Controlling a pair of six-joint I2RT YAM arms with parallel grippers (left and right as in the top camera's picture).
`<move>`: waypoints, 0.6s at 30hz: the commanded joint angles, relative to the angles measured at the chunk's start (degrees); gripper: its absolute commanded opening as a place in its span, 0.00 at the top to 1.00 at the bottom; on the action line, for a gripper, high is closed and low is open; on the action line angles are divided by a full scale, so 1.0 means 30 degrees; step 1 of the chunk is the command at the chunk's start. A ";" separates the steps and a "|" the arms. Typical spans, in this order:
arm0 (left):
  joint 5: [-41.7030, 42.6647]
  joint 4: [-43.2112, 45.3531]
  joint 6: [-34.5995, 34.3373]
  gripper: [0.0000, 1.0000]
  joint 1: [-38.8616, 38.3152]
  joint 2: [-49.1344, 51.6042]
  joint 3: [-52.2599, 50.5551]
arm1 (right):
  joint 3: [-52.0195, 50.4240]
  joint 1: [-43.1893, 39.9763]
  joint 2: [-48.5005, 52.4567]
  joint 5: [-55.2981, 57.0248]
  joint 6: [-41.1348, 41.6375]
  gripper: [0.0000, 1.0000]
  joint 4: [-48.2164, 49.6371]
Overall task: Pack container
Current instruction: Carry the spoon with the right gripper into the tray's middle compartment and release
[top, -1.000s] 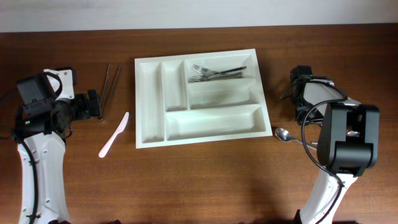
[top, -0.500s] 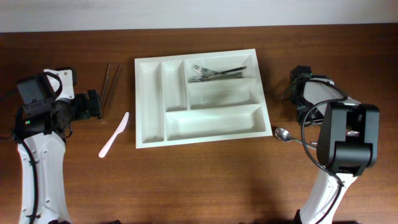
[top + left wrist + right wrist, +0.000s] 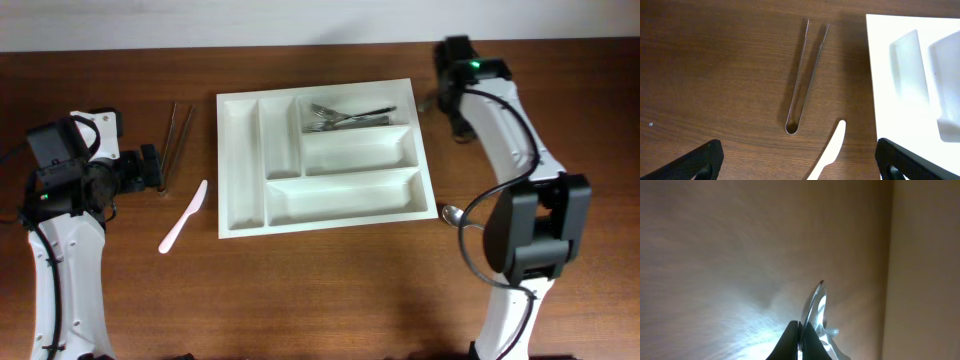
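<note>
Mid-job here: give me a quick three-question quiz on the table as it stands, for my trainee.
1. True or false: in the overhead view, the forks lie in the upper-right compartment of the container.
2. Which lies on the table right of the container? A tongs, B spoon, C white knife.
3. Fill in: the left gripper is ___.
Key: 1 true; 2 B; 3 open.

Metal tongs (image 3: 176,135), white plastic knife (image 3: 183,217) lay close together on wooden table (image 3: 320,300); spoon (image 3: 453,213) well apart rightward; blurred metal utensil (image 3: 816,305) seen edge-on.
</note>
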 commanded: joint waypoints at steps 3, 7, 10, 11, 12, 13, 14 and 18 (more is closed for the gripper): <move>0.0277 0.0051 0.0240 0.01 0.0058 0.0066 0.0386 | 0.1749 0.3840 -0.0969 -0.0182 -0.2426 0.96 0.0561; 0.0277 0.0051 0.0240 0.01 0.0058 0.0066 0.0386 | 0.1719 0.6368 -0.0925 -0.1290 -0.3599 0.96 0.1581; 0.0277 0.0051 0.0240 0.01 0.0058 0.0066 0.0386 | 0.1719 0.7803 -0.0918 -0.2455 -0.4277 0.96 0.2200; 0.0277 0.0051 0.0240 0.01 0.0058 0.0066 0.0386 | 0.1719 0.8145 -0.0911 -0.2994 -0.4692 0.96 0.2361; 0.0277 0.0051 0.0240 0.01 0.0058 0.0066 0.0386 | 0.1690 0.8444 -0.0867 -0.3606 -0.5115 0.96 0.2535; 0.0277 0.0051 0.0240 0.01 0.0058 0.0066 0.0386 | 0.1639 0.8684 -0.0787 -0.4248 -0.5595 0.96 0.2681; 0.0277 0.0051 0.0240 0.01 0.0058 0.0066 0.0386 | 0.1632 0.8845 -0.0707 -0.4677 -0.5909 0.96 0.2725; 0.0277 0.0051 0.0240 0.01 0.0058 0.0066 0.0386 | 0.1610 0.9100 0.0102 -0.5187 -0.5996 0.96 0.2310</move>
